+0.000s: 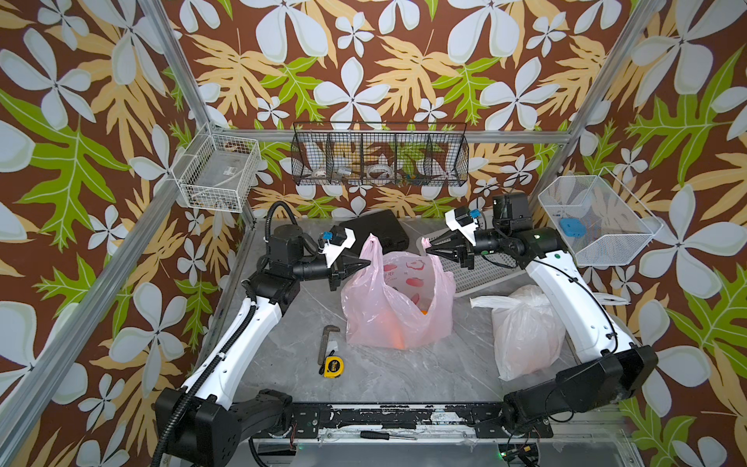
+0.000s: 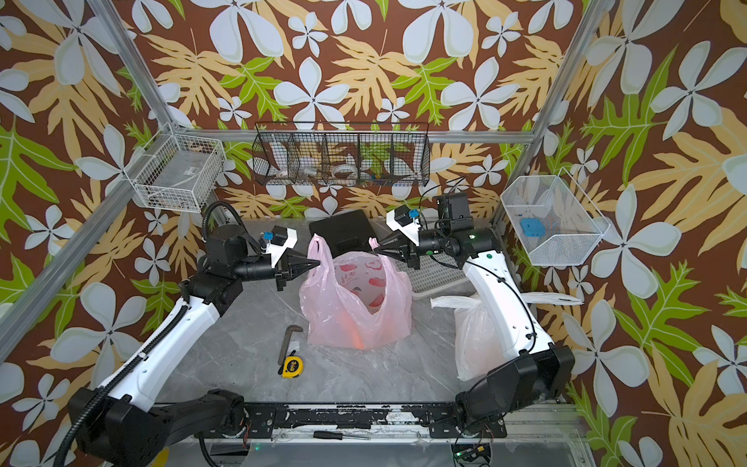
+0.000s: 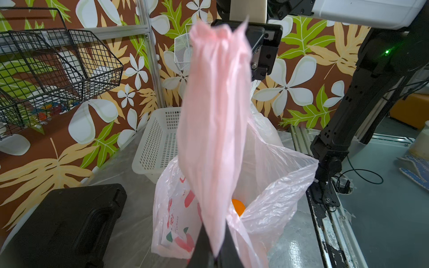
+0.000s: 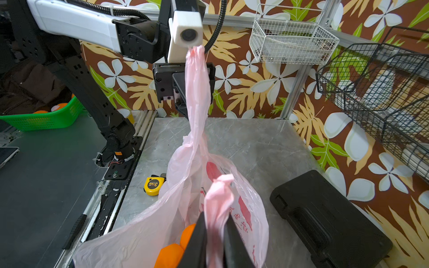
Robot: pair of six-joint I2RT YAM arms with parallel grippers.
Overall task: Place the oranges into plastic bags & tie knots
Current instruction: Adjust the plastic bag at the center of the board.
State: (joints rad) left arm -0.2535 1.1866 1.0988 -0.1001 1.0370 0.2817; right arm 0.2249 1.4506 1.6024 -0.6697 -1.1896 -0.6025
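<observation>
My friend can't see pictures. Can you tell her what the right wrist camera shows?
The right gripper pinches one handle of the pink bag, and the left gripper across from it holds the other handle up. The bag holds oranges and rests on a grey table.

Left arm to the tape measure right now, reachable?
Probably not as it stands: the left gripper is shut on the pink bag by one handle, so it would have to let go first. The tape measure itself lies in the open on that arm's side.

Bare tabletop [image 1: 283,323] left of pink bag [image 1: 388,315], tape measure [image 1: 333,366] there, white bag [image 1: 525,335] beside right arm [image 1: 566,299]
</observation>
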